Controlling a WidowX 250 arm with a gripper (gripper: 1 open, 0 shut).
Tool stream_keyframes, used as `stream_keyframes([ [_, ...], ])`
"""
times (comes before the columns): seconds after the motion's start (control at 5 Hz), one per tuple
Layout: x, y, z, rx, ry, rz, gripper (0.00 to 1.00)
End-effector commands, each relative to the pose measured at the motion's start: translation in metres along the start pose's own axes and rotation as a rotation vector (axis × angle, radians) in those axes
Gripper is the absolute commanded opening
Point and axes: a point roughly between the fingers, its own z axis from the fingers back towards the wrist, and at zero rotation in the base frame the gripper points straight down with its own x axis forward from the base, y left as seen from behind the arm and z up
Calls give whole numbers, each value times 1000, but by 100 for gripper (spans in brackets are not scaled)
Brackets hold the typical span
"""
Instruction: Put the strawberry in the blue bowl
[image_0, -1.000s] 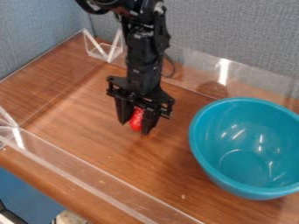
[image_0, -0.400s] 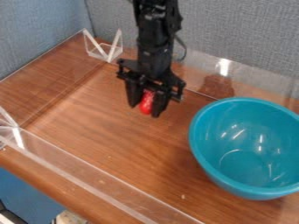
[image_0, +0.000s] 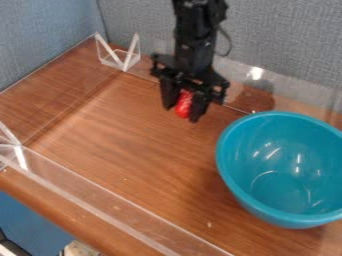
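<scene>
The black pincer (image_0: 190, 104) is clenched on the small bright red strawberry (image_0: 185, 104), and the fruit hangs between the jaws, clear of the brown wooden tabletop (image_0: 107, 120). Here is the change: a second ago the berry sat lower and further toward the tabletop's left side; now the arm has carried it up and across, toward the back edge and rightward. The large glossy teal-blue bowl (image_0: 281, 168) has not budged, sitting by the tabletop's front right corner, its inside empty. The clear plastic wall (image_0: 80, 205) runs round the tabletop's edges, and the arm is well inside it.

What that means: the pick looks done and the carry is under way. The strawberry is near the bowl's rim on its back-left side but not yet over the opening, by my reading. The next stretch calls for more travel to the right and toward the front edge, then a release above the bowl's deep middle.
</scene>
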Motion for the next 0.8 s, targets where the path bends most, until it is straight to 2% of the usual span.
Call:
stream_keyframes([
  [0.0,19,-8,14,-2,-60,-28,0],
  [0.6,31,-28,6,-15,-71,-93,0],
])
